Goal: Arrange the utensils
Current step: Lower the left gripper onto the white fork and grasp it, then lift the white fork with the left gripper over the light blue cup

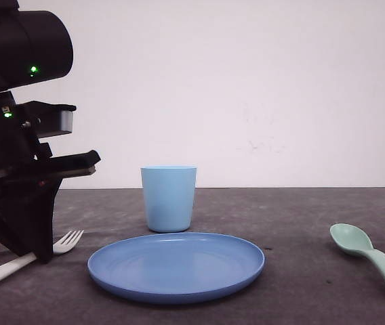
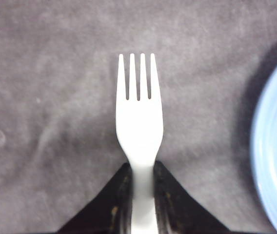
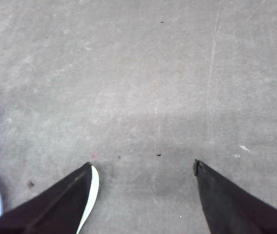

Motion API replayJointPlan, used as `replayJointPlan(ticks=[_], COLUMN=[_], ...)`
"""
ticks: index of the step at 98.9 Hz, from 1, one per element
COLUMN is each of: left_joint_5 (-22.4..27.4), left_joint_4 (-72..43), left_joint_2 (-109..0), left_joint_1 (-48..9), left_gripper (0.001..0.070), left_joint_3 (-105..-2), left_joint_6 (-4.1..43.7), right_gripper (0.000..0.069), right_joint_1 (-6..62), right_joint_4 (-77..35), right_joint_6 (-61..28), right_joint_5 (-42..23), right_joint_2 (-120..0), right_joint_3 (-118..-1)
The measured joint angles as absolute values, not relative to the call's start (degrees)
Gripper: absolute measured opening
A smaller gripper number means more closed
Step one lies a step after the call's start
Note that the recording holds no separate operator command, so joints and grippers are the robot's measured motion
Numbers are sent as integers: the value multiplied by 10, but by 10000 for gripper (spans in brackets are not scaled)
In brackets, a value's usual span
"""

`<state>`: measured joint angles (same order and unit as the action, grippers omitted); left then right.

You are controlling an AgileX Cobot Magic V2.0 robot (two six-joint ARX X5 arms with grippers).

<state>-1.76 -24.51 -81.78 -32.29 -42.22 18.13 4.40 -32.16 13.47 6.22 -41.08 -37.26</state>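
Left arm [image 1: 16, 135] on my front cam: matte black, bulky rounded housing up top, two green LEDs lit, grey boxy module on its side. Left gripper [image 2: 141, 183] fingers [image 2: 114, 204] black, wedge-shaped, scuffed. Right gripper [image 3: 143, 168] fingers [image 3: 226, 200] same black tapered wedges.

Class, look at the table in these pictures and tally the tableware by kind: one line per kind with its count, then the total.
Fork: 1, white, its handle between the left claw fingers
Spoon: 1, mint green
Cup: 1, light blue
Plate: 1, blue
Total: 4
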Motion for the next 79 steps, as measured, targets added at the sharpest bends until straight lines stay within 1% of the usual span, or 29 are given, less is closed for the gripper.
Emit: replayJointPlan(ticks=[9, 21, 34, 42, 60, 79], left_joint_5=[-19, -43, -50, -51, -46, -45], left_joint_4=[-255, -233, -141, -73, 66, 180], left_joint_2=[-799, -747, -679, -660, -676, -760], left_joint_1=[-323, -323, -323, -323, -324, -324], left_gripper=[40, 40, 40, 40, 40, 40], left_joint_3=[-432, -466, -480, -480, -480, -480], left_joint_6=[181, 179, 174, 170, 160, 157], right_gripper=[419, 419, 419, 419, 419, 419], right_joint_1=[44, 44, 44, 44, 44, 44], right_joint_4=[-322, -322, -322, -322, -319, -305], right_joint_6=[135, 135, 135, 135, 135, 135], right_joint_5=[62, 62, 62, 62, 62, 62], right_joint_2=[-411, -411, -411, -411, -411, -411], right_joint_3=[-373, -373, -373, -373, -373, -373])
